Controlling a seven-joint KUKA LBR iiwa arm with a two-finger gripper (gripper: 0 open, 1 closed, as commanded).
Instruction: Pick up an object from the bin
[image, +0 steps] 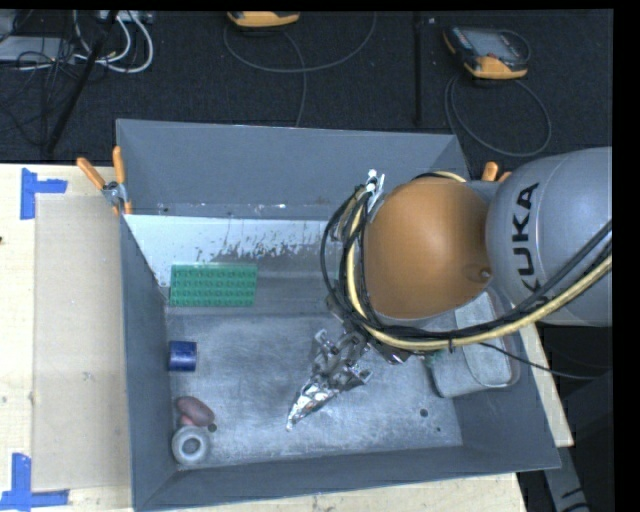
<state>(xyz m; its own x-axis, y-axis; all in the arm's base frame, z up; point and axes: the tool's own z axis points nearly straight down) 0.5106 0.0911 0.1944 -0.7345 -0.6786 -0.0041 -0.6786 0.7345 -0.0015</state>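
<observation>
My gripper (338, 362) reaches down from under the orange wrist cover to the bin floor, right of the middle. A shiny silver, crinkled, pointed thing (308, 403) lies right at its lower-left end, touching or just below it. I cannot tell whether it is gripped. A grey flat pouch-like thing (474, 366) lies to the right, partly under the arm.
At the back left, a green studded plate (212, 285) leans on the sloping wall. Along the left side lie a small blue block (182, 355), a brownish-pink oval thing (194, 409) and a grey tape roll (190, 445). The arm and its cables cover the bin's right part.
</observation>
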